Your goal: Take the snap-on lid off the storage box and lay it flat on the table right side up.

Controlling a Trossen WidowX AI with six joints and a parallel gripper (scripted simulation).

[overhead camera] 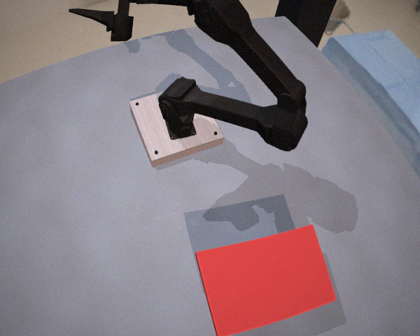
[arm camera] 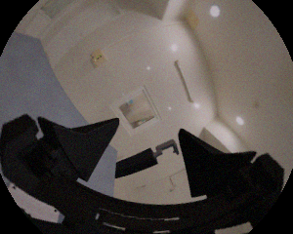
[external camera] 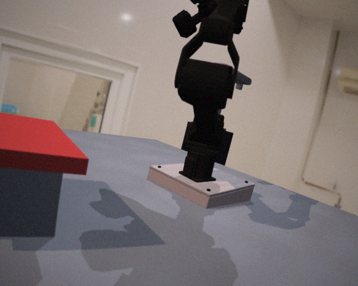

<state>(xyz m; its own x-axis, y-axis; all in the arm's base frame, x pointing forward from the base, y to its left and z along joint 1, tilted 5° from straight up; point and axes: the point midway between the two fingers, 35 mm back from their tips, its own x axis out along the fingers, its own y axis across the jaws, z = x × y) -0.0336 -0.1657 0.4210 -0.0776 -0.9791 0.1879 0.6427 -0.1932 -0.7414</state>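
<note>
The red lid lies level on top of the dark storage box, overhanging its side. The lid hides the box in the top view, and the exterior view cuts off part of both. My gripper is open and empty, its two black fingers wide apart in the wrist view. It is raised high, far from the lid, beyond the arm's base; one finger shows at the top left of the top view. Neither lid nor box shows in the wrist view.
The arm's base stands on a pale wooden plate behind the box. The grey-blue table carries arm and box shadows. A blue-covered surface and a dark upright post stand beyond the table's edge.
</note>
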